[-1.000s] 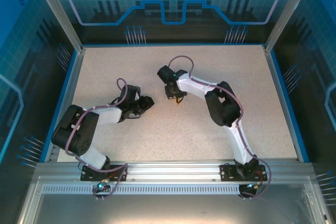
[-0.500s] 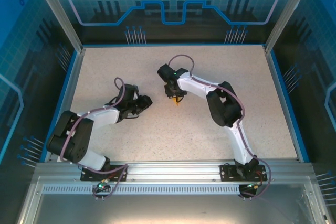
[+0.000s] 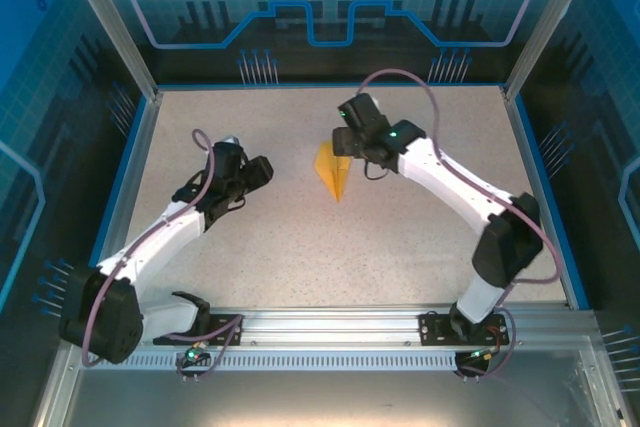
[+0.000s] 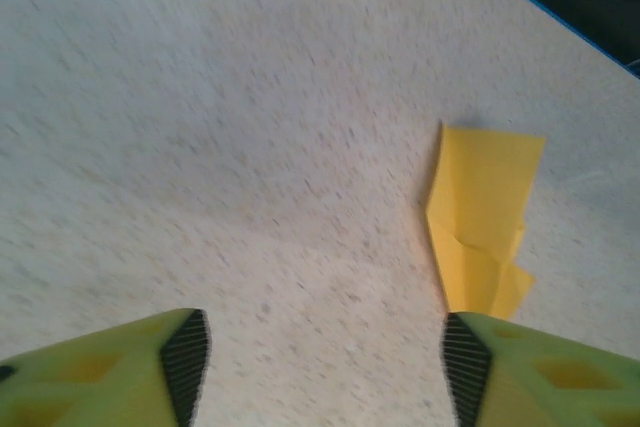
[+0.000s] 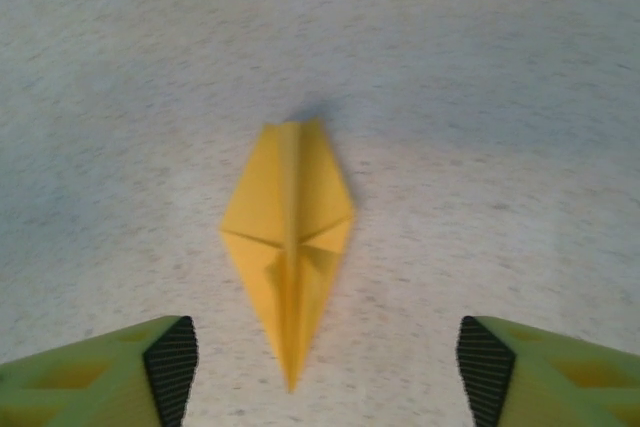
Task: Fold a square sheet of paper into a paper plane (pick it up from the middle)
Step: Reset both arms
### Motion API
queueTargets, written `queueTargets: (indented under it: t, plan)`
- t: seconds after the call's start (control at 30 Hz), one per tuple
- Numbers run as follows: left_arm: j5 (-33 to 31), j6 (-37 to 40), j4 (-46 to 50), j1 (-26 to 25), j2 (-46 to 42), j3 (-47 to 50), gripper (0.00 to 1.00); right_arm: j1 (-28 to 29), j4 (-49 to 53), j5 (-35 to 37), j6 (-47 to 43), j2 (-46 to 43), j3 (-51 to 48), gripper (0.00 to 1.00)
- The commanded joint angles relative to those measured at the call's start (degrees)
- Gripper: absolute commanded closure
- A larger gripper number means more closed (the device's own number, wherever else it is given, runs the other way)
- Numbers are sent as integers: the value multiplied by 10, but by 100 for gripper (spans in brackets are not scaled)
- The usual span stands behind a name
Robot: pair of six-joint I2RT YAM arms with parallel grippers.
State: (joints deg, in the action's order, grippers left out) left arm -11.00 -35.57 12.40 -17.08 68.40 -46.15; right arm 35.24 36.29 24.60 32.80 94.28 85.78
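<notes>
Small orange-yellow paper dart point(image 3: 332, 169) w/ centre crease lies flat on speckled beige table point(image 3: 430, 247), approx centre of top view, in no container. Long axis runs up-down in that frame: sharp tip twd bottom, blunt end twd top. Right claw point(image 3: 347, 144) sits just beside blunt end, at its upper right. Left claw point(image 3: 262, 169) is off to frame left, bare table btwn it and dart. Right arm is nearer. Both claws spread wide, nothing btwn jaws. Right wrist view: dart centred ahead, tip pointing back at claw. Left wrist view: dart right of centre. Fold looks done, imo.
</notes>
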Motion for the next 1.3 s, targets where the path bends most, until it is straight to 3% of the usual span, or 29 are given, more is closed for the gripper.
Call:
queueTargets:
  t: [0.0, 0.07, 0.13, 0.3, 0.43, 0.57, 0.77, 0.97, 1.27]
  plan:
    - [-105, 48, 46, 16, -32, -18, 19, -52, -55, 56, -12, -65, -75, 14]
    - [-130, 70, 34, 25, -44, -11, 10, -85, -80, 66, -31, -103, -121, 2]
    - [-166, 84, 18, 33, -53, 2, 2, -118, -110, 69, -52, -138, -169, 1]
    - [-239, 104, -18, 63, -68, 51, 1, -211, -156, 79, -97, -199, -279, 1]
    - [-288, 111, -48, 92, -72, 94, 1, -248, -221, 139, -115, -247, -387, 1]
    - [-296, 177, -165, 104, -76, 169, 2, -302, -325, 91, -128, -294, -498, 1]
    - [-179, 261, -258, 132, -41, 213, 2, -333, -467, 24, -187, -288, -586, 0]
    - [-45, 337, -448, 140, -5, 277, 2, -333, -593, -45, -230, -244, -609, 1]
    - [62, 333, -616, 172, 40, 320, 2, -331, -729, -129, -273, -204, -644, 1]
